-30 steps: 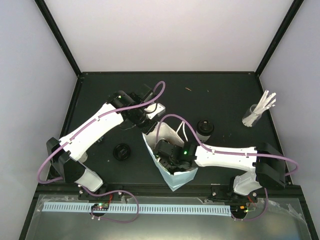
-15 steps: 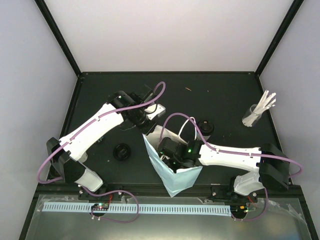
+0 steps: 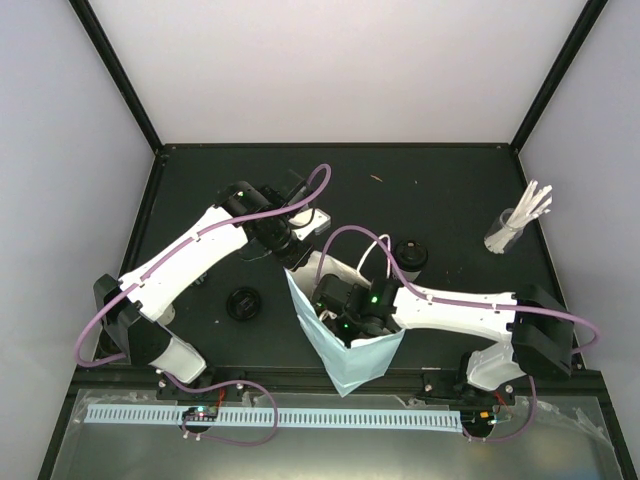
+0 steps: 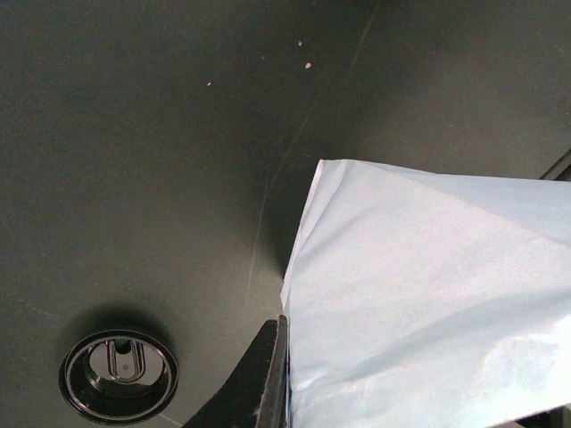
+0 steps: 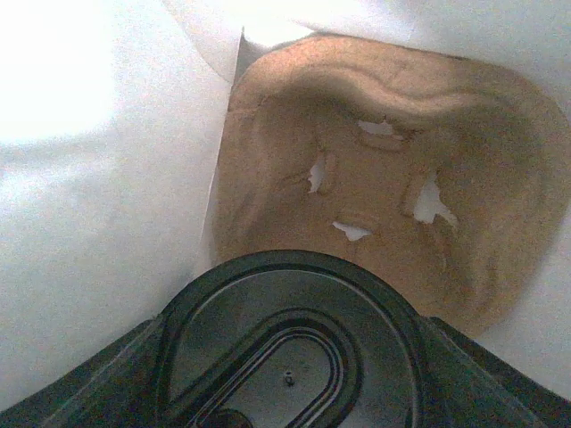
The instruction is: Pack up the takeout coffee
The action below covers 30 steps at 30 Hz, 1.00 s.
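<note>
Bench: dark matte bench [image 3: 450, 190] between pale walls, with both arms meeting over a light-blue paper bag [image 3: 352, 368] near its front edge.
Left pincer: the left pincer [image 3: 293, 258] is clenched on the bag's far rim. We judge it is holding the mouth open, as the wrist view shows one dark finger flat against the paper edge.
Right pincer: the right pincer [image 5: 287, 379] is down inside the bag, grasping a lidded cup [image 5: 287, 352] by its sides. We see only the black lid, with dark fingers at both lower corners.
Key relation: the brown carrier [image 5: 393, 169] lies straight ahead of the held cup, deeper in the bag. The cup's axis runs along the reach, lid toward the wrist and base toward the carrier. The right arm alone is placed for this; the left is outside the bag.
Carrier look: moulded pulp, its rim bowed up against the white bag walls, with small ragged openings round its middle. We cannot make out a clean cup hole from here.
Other coffee: a second cup [image 3: 410, 252] stands just beyond the bag, and a black lid [image 4: 118, 388] sits on the bench to the bag's left. We cannot tell whether a cup is under it.
Judgement: the cup needs lowering squarely into a hole, and the bowed carrier may tip it.
</note>
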Each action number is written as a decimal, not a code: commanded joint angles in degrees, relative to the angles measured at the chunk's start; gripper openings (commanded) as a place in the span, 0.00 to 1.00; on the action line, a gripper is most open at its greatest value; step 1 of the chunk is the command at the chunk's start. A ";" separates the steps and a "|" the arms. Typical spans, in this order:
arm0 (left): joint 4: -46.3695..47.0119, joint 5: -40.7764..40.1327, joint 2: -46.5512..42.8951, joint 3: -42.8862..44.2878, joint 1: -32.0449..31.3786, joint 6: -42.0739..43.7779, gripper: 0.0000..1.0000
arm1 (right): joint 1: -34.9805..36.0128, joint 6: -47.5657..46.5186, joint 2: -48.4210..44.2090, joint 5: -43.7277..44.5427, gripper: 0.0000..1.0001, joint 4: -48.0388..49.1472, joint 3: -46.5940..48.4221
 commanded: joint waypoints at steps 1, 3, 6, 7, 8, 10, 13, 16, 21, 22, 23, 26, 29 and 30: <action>1.07 -1.81 0.21 2.08 0.60 -0.67 0.03 | 1.52 0.87 6.90 -2.89 0.39 -18.16 -3.19; 1.14 -1.79 0.34 2.06 0.60 -0.67 0.03 | 1.67 0.94 6.97 -1.75 0.39 -18.70 -2.93; 1.15 -1.79 0.34 1.92 0.58 -0.62 0.03 | 1.62 1.44 6.52 0.17 0.39 -19.80 -2.69; 1.19 -1.75 0.34 1.83 0.60 -0.65 0.03 | 1.67 1.67 6.68 1.21 0.39 -20.33 -2.56; 1.23 -1.76 0.28 1.74 0.59 -0.71 0.03 | 1.67 1.76 6.80 1.82 0.39 -20.64 -2.55; 1.33 -1.74 0.25 1.69 0.56 -0.75 0.03 | 1.61 1.65 6.78 1.84 0.39 -20.46 -2.97; 1.26 -1.65 0.25 1.75 0.59 -0.84 0.03 | 1.68 1.54 6.84 1.42 0.39 -20.20 -3.31; 1.16 -1.68 0.10 1.61 0.58 -0.84 0.03 | 1.58 0.75 5.36 -2.40 0.39 -17.99 -4.01; 1.24 -1.66 -0.09 1.35 0.59 -0.84 0.03 | 0.71 0.08 2.47 -8.85 0.40 -13.77 -5.94; 1.24 -1.65 -0.10 1.33 0.60 -0.86 0.03 | 0.37 -0.10 2.42 -9.23 0.40 -13.39 -6.38; 1.31 -1.65 -0.10 1.28 0.59 -0.85 0.03 | 0.07 -0.16 2.35 -9.63 0.40 -13.01 -6.81; 1.33 -1.57 -0.10 1.18 0.57 -0.93 0.03 | -0.51 -0.45 2.25 -10.13 0.40 -12.56 -7.31; 1.35 -1.57 -0.10 1.10 0.60 -0.91 0.03 | -0.52 -0.65 2.11 -11.89 0.40 -11.97 -7.08; 1.33 -1.53 -0.15 1.13 0.60 -0.93 0.03 | -0.52 -0.77 2.02 -12.36 0.40 -11.67 -7.03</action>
